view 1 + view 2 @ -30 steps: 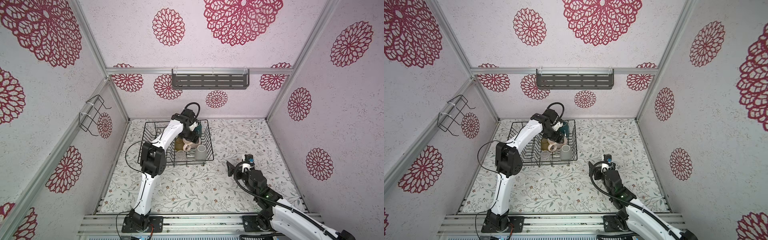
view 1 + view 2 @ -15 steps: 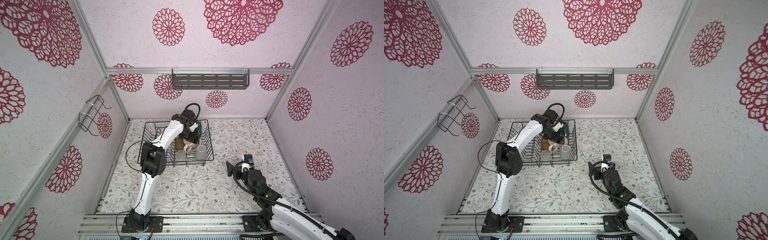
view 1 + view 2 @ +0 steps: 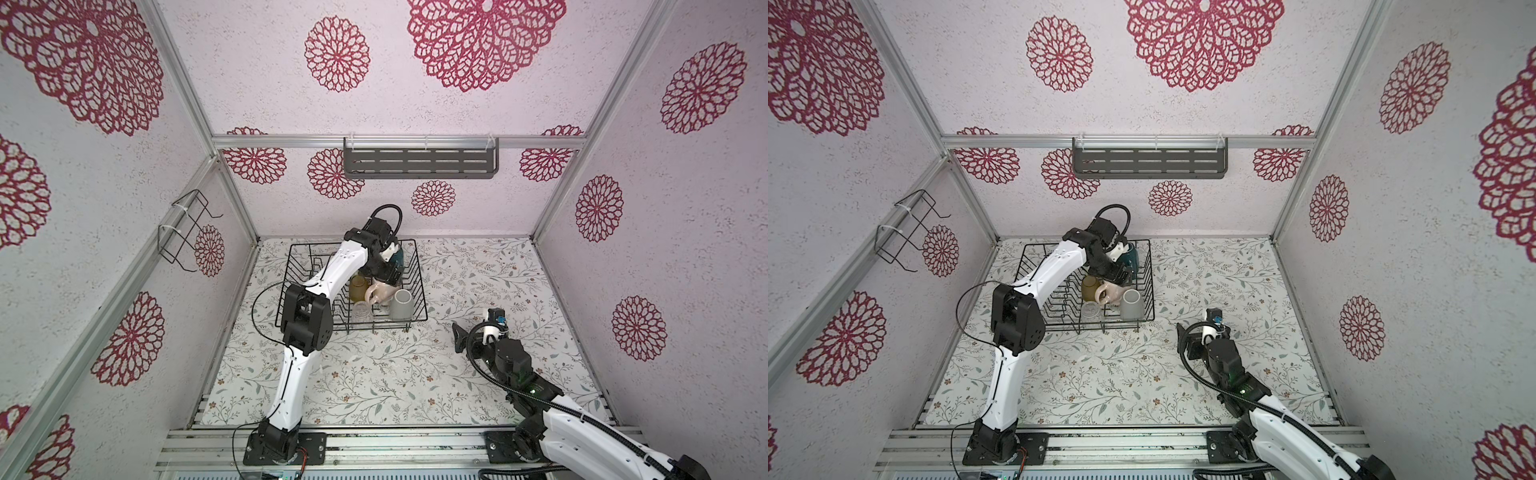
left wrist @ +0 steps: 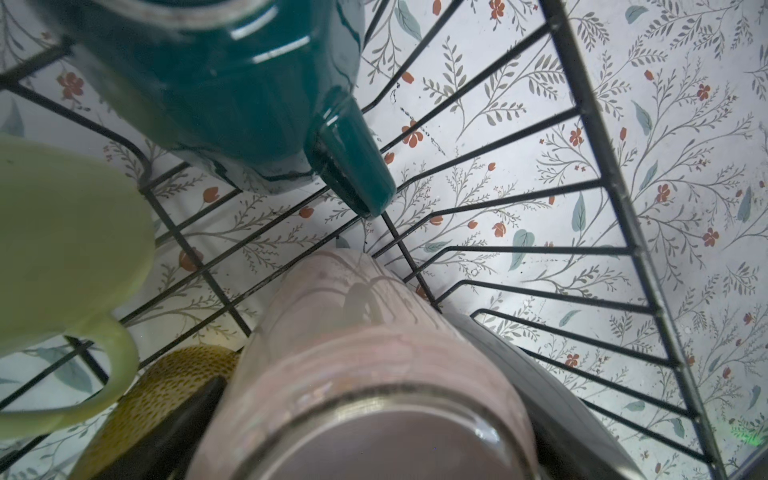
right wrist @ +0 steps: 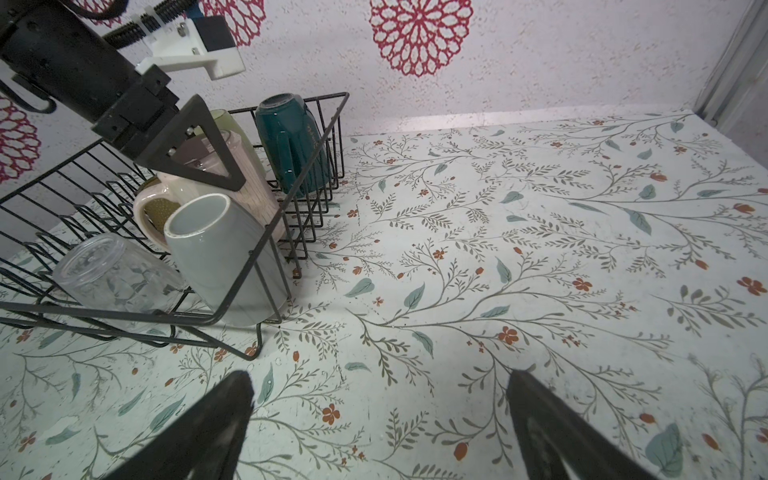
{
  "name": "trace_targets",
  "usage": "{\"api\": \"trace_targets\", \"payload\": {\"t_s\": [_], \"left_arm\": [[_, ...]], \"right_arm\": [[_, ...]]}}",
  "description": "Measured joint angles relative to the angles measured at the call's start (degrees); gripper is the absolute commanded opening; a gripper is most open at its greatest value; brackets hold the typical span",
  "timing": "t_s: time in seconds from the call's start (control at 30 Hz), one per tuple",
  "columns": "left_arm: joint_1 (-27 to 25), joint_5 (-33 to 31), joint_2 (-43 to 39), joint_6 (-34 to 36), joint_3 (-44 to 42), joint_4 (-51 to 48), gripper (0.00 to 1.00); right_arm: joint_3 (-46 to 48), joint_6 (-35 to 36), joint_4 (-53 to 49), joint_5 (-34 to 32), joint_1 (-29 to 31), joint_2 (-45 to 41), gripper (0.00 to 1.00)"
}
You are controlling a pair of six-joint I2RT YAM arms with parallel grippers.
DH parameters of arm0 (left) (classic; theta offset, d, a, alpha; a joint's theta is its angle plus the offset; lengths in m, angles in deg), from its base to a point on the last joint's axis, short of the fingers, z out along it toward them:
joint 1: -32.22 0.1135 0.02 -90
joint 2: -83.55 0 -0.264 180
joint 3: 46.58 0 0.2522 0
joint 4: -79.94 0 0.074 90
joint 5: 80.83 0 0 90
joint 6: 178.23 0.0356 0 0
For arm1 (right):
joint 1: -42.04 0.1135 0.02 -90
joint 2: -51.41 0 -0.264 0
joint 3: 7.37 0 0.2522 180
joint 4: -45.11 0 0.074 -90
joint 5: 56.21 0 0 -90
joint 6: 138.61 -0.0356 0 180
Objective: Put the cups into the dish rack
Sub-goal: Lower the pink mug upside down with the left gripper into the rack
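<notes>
The black wire dish rack (image 3: 299, 266) (image 5: 124, 316) stands at the back left of the table. In it lie a pink mug (image 3: 384, 291) (image 4: 353, 332) on its side, a dark teal mug (image 3: 398, 258) (image 4: 228, 83), a grey mug (image 3: 402, 305) (image 5: 224, 257), an amber tumbler (image 3: 357, 289), a clear glass (image 3: 360, 311) (image 5: 108, 270) and a pale yellow-green mug (image 4: 62, 249). My left gripper (image 3: 384, 276) reaches into the rack with its jaws either side of the pink mug; contact is not visible. My right gripper (image 3: 478, 326) (image 5: 380, 399) hovers open and empty over the table, right of the rack.
A dark grey slotted shelf (image 3: 419, 162) hangs on the back wall. A small bent wire holder (image 3: 187, 232) is fixed to the left wall. The floral table (image 3: 374, 374) stretches in front of and to the right of the rack.
</notes>
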State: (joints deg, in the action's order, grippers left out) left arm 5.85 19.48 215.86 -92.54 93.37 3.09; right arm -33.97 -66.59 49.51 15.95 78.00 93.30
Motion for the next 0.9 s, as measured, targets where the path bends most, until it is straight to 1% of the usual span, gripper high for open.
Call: {"api": "trace_targets", "payload": {"t_s": [0.1,0.27,0.47,0.9], "left_arm": [[0.0,0.5,-0.3,0.0,-0.6,0.6,1.0],[0.0,1.2,-1.9,-0.2,-3.4,2.6,0.96],[0.0,1.1,-2.3,-0.7,-3.9,4.1,0.94],[-1.7,1.2,-2.2,-1.6,-3.4,6.5,0.97]], "right_arm": [[0.0,-0.1,0.0,0.0,0.0,0.0,0.99],[0.0,-0.1,0.0,0.0,0.0,0.0,0.99],[0.0,-0.2,0.0,0.0,-0.1,0.0,0.99],[0.0,-0.2,0.0,-0.1,-0.4,0.0,0.99]]}}
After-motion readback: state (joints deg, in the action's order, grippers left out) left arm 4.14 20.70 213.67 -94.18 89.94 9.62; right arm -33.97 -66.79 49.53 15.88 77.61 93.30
